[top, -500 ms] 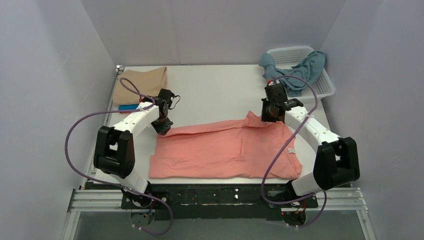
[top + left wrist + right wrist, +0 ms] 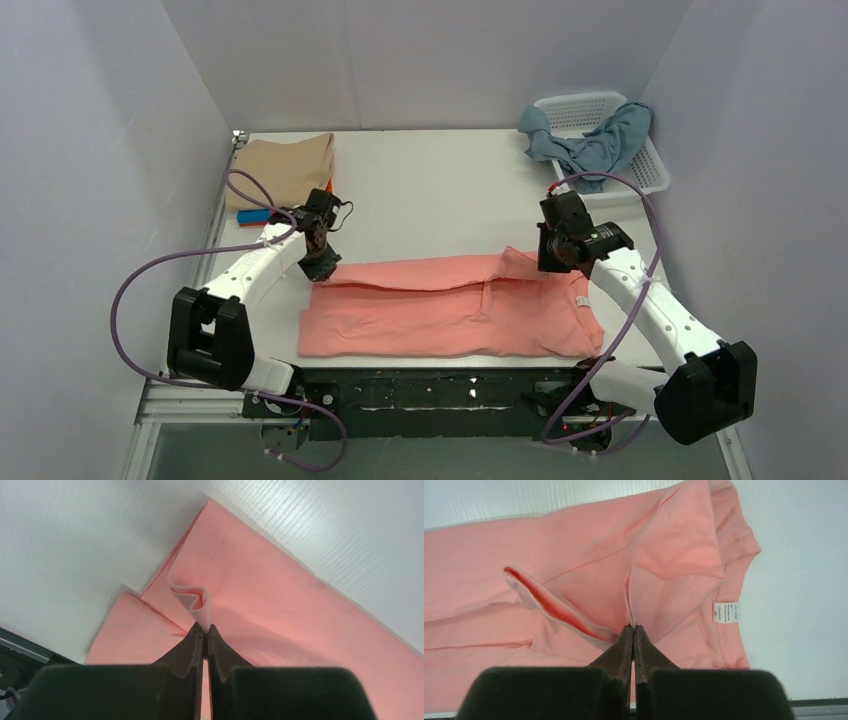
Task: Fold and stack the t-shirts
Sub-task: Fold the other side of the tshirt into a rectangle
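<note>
A salmon pink t-shirt lies along the near edge of the table, its far half drawn over towards the near side. My left gripper is shut on the shirt's far left edge. My right gripper is shut on the far right edge of the pink shirt; a white label shows by the collar. A folded beige tan shirt lies at the far left, with a bright blue edge and a bit of orange beside it. A dusty grey-blue shirt hangs out of the basket.
A white lattice basket stands at the far right corner. Bare white table lies beyond the pink shirt. Grey walls close in on three sides. Purple cables loop from both arms.
</note>
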`<move>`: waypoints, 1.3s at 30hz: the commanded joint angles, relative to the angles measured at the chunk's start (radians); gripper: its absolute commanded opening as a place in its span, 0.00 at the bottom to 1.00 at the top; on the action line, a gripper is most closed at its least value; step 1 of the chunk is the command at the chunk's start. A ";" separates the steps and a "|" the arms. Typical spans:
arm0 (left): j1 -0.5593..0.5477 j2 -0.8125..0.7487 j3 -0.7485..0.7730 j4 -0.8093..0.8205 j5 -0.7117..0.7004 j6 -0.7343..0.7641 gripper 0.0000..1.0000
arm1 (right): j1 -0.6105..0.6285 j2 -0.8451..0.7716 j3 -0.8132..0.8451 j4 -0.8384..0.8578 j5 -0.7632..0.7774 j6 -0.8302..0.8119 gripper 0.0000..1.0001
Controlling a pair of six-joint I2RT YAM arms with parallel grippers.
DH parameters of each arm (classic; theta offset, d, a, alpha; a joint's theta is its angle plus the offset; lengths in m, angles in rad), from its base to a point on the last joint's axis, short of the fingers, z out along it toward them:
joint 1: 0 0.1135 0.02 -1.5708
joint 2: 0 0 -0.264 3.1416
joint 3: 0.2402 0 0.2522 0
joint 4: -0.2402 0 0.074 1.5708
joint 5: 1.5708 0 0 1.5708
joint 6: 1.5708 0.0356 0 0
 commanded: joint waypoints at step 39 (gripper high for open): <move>-0.017 0.027 -0.062 -0.024 0.411 0.087 0.98 | -0.011 0.126 -0.030 0.149 -0.336 0.307 0.85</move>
